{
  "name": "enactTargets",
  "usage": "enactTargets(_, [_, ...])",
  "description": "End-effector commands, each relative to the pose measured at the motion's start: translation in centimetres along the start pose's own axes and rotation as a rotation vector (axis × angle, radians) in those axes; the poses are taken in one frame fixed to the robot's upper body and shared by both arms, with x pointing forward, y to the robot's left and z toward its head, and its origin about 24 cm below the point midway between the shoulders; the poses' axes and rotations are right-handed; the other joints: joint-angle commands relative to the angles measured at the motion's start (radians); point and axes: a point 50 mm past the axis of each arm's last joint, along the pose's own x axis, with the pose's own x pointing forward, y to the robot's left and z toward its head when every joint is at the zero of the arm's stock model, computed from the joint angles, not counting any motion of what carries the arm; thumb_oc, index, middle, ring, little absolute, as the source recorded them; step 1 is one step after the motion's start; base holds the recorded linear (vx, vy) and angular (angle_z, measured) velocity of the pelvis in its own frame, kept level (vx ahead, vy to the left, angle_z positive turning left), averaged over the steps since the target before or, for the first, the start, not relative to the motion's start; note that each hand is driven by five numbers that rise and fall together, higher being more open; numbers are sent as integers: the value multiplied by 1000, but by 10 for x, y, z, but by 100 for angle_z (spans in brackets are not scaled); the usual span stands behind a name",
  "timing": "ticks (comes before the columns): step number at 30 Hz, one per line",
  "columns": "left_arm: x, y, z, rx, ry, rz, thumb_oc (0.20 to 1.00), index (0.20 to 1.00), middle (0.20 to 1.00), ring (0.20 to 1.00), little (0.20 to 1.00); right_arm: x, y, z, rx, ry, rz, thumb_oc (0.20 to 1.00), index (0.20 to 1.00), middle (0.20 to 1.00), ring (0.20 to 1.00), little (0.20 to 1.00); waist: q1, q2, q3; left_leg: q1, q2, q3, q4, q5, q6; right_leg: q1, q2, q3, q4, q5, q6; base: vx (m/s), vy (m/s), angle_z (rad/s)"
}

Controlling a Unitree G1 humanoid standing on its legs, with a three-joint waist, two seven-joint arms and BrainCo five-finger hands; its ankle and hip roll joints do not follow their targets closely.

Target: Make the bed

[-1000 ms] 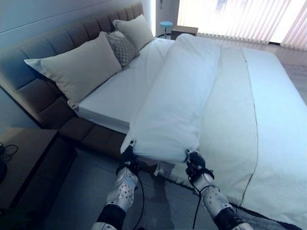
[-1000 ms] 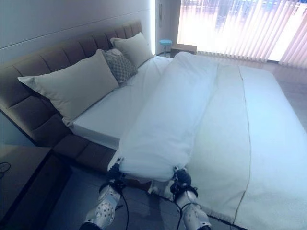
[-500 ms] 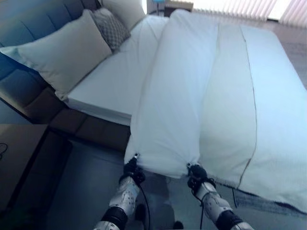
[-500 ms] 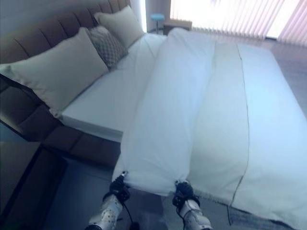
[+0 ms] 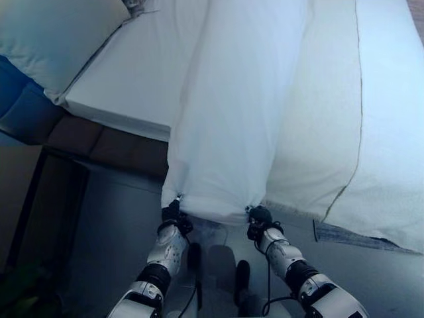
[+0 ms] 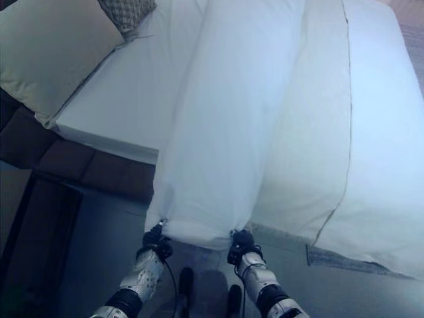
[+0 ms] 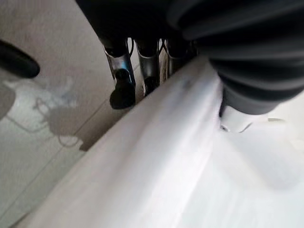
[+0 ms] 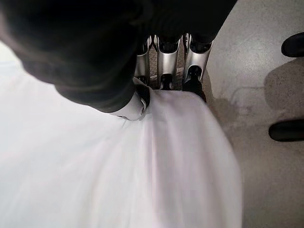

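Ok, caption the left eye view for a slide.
Both hands, left and right, grip the white duvet edge beside the bed.

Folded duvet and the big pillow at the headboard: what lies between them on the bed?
Bare white sheet, seen in the right eye view, between the duvet and the pillow; a patterned cushion sits at its far end.

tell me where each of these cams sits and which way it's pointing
Left eye view: on the head, looking down at the bed's side; both arms rise to the white duvet, left hand and right hand pinching its edge.
Right eye view: beside it, same scene; pillow at the far left.
Left wrist view: along the left hand, fingers curled on duvet over floor.
Right wrist view: along the right hand, likewise.
Shared: the duvet's gripped edge.
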Motion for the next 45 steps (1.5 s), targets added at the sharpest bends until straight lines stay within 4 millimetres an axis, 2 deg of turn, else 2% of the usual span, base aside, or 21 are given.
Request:
enactTargets(1, [4, 73, -3, 104, 6, 274, 1000, 1000, 1000, 1000, 1000, -2, -32, -12, -59, 16, -129, 940, 940, 940, 940, 940, 32, -12, 8, -40, -55, 20, -6, -8, -10, -25, -59, 5, -43, 103, 89, 15, 33, 0])
enactTargets(2, [4, 73, -3, 104, 6, 274, 1000, 1000, 1000, 1000, 1000, -2, -32, -12, -59, 16, -129, 1000, 1000, 1000, 1000, 1000, 32, -12, 8, -40, -55, 20, -6, -8, -10, -25, -59, 5, -43, 103, 89, 0, 0, 0])
enactTargets(3, [5, 77, -12, 162, 70, 282, 1000, 1000, 1000, 1000, 1000, 1, -34, -13, -98, 41, -139, 1000, 1000, 1000, 1000, 1000, 31, -7, 20, -43, -57, 21, -8, -5, -10, -34, -58, 0, -45, 109, 90, 0, 0, 0])
enactTargets(6, [6, 78, -13, 199, 90, 284, 1000, 1000, 1000, 1000, 1000, 2, -37, -14, -140, 63, -144, 1000, 1000, 1000, 1000, 1000, 30, -2, 28, -47, -58, 23, -10, -2, -10, -39, -58, -2, -45, 110, 90, 0, 0, 0])
enactTargets(9, [4, 87, -25, 263, 164, 299, 1000, 1000, 1000, 1000, 1000, 3, -49, -20, -260, 112, -157, 1000, 1000, 1000, 1000, 1000, 29, 2, 31, -52, -60, 22, -11, 0, -10, -45, -58, -5, -42, 109, 89, 0, 0, 0])
enactTargets(10, [2, 95, -31, 287, 198, 307, 1000, 1000, 1000, 1000, 1000, 3, -61, -24, -315, 148, -179, 1000, 1000, 1000, 1000, 1000, 27, 6, 33, -52, -61, 22, -12, 1, -9, -48, -58, -8, -39, 106, 88, 0, 0, 0])
enactTargets(13, [-1, 102, -38, 298, 237, 311, 1000, 1000, 1000, 1000, 1000, 1, -72, -29, -356, 173, -195, 1000, 1000, 1000, 1000, 1000, 22, 9, 30, -55, -62, 21, -11, 2, -9, -54, -58, -10, -36, 105, 86, 6, -15, 1])
enactTargets(15, [-11, 118, -54, 328, 315, 318, 1000, 1000, 1000, 1000, 1000, -8, -103, -44, -404, 251, -260, 1000, 1000, 1000, 1000, 1000, 14, 18, 31, -44, -62, 23, -3, -5, -8, -51, -56, -12, -27, 95, 83, 12, -48, 1])
enactTargets(17, [-13, 122, -58, 337, 332, 322, 1000, 1000, 1000, 1000, 1000, -11, -111, -46, -411, 264, -279, 1000, 1000, 1000, 1000, 1000, 8, 20, 26, -46, -62, 21, -1, -5, -7, -54, -56, -12, -24, 94, 81, 3, -28, 1])
enactTargets(18, [-22, 133, -69, 364, 387, 326, 1000, 1000, 1000, 1000, 1000, -19, -130, -55, -427, 307, -318, 1000, 1000, 1000, 1000, 1000, 0, 28, 20, -39, -59, 20, 6, -8, -6, -52, -53, -9, -4, 74, 75, 18, -54, 2])
enactTargets(20, [-26, 138, -75, 384, 415, 328, 1000, 1000, 1000, 1000, 1000, -23, -137, -60, -426, 328, -332, 1000, 1000, 1000, 1000, 1000, -5, 32, 14, -29, -58, 19, 7, -12, -5, -48, -53, -7, 12, 59, 71, 27, -65, 1])
enactTargets(22, [-38, 150, -89, 456, 486, 310, 1000, 1000, 1000, 1000, 1000, -37, -157, -75, -389, 378, -371, 1000, 1000, 1000, 1000, 1000, -28, 53, -6, 19, -45, 11, 3, -18, -4, -36, -43, 6, 102, -5, 58, 53, -94, 2])
enactTargets(27, [-49, 158, -101, 531, 535, 248, 1000, 1000, 1000, 1000, 1000, -55, -175, -95, -383, 445, -385, 1000, 1000, 1000, 1000, 1000, -63, 69, -50, 101, -34, 3, 13, -23, -18, 10, -17, 17, 175, -67, 36, 65, -128, 0])
enactTargets(31, [-49, 154, -103, 516, 530, 213, 1000, 1000, 1000, 1000, 1000, -57, -176, -98, -363, 442, -375, 1000, 1000, 1000, 1000, 1000, -75, 69, -72, 141, -23, 4, 41, -29, -33, 54, -7, 11, 177, -83, 25, 42, -194, 3])
enactTargets(34, [-39, 129, -94, 436, 438, 120, 1000, 1000, 1000, 1000, 1000, -47, -169, -77, -410, 342, -319, 1000, 1000, 1000, 1000, 1000, -66, 62, -61, 112, -11, 11, 241, -17, -53, 127, 2, 5, 168, -96, 3, 19, -269, -11])
enactTargets(36, [-33, 116, -86, 417, 384, 65, 1000, 1000, 1000, 1000, 1000, -40, -164, -61, -485, 273, -273, 1000, 1000, 1000, 1000, 1000, -65, 63, -65, 95, -11, 16, 303, -5, -53, 148, -1, -1, 169, -104, -4, 38, -115, -8])
enactTargets(37, [-33, 116, -86, 417, 384, 65, 1000, 1000, 1000, 1000, 1000, -40, -164, -61, -485, 273, -273, 1000, 1000, 1000, 1000, 1000, -65, 63, -65, 94, -11, 16, 304, -6, -53, 148, 0, -1, 169, -104, -4, 66, -69, 1])
enactTargets(39, [-21, 95, -58, 403, 245, -24, 1000, 1000, 1000, 1000, 1000, -26, -147, -19, -597, 100, -185, 1000, 1000, 1000, 1000, 1000, -59, 71, -74, 34, 3, 41, 216, 4, -49, 180, -1, -7, 161, -123, 1, 115, -36, -1])
enactTargets(40, [-21, 95, -58, 403, 245, -24, 1000, 1000, 1000, 1000, 1000, -26, -147, -19, -598, 100, -185, 1000, 1000, 1000, 1000, 1000, -60, 71, -76, 33, 3, 41, 214, 6, -49, 178, -1, -7, 160, -122, 1, 196, 22, 0])
enactTargets(42, [-12, 78, -30, 357, 124, -90, 1000, 1000, 1000, 1000, 1000, -17, -129, 18, -636, -39, -127, 1000, 1000, 1000, 1000, 1000, -35, 89, -91, -3, 14, 27, 40, 107, -65, 212, 22, 8, 135, -137, 9, 260, 63, 1])
enactTargets(45, [-4, 60, 7, 293, -12, -162, 1000, 1000, 1000, 1000, 1000, -11, -105, 61, -642, -198, -55, 1000, 1000, 1000, 1000, 1000, -6, 98, -103, -46, 17, 2, -68, 161, -88, 248, 31, 38, 105, -149, 20, 251, 90, -13])
